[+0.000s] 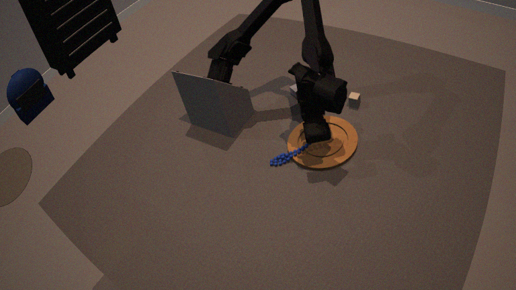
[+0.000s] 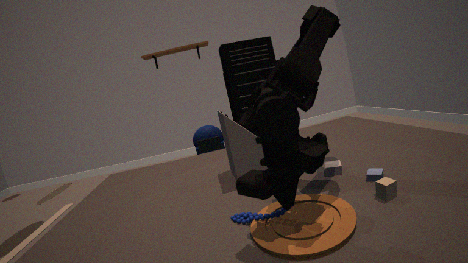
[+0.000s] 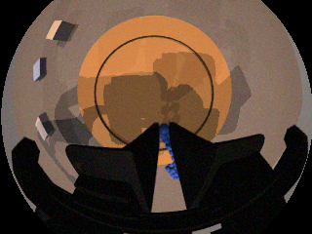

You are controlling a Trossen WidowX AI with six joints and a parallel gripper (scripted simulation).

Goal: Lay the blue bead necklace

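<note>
The blue bead necklace point(image 1: 280, 158) point(image 2: 243, 217) point(image 3: 165, 134) is stretched out. Its far end lies on the floor beside the board, and its beads run over the board's rim up to my fingertips. The round orange bead board point(image 1: 351, 146) point(image 2: 347, 222) point(image 3: 156, 25) lies flat, with a circular groove. My gripper point(image 2: 287, 208) point(image 3: 164, 127) points down over the board's near-left part and is shut on the necklace's end, a little above the board. In the top view the gripper body hides the fingertips. I see no beads seated in the groove.
A beige cube point(image 1: 354, 99) point(image 2: 386, 188) point(image 3: 58, 30), a blue-grey block point(image 2: 375, 175) point(image 3: 40, 69) and a pale block point(image 1: 293, 90) point(image 2: 333, 168) point(image 3: 45, 127) stand beyond the board. A grey upright panel point(image 1: 216, 106) point(image 2: 241, 153) stands near the arm's base.
</note>
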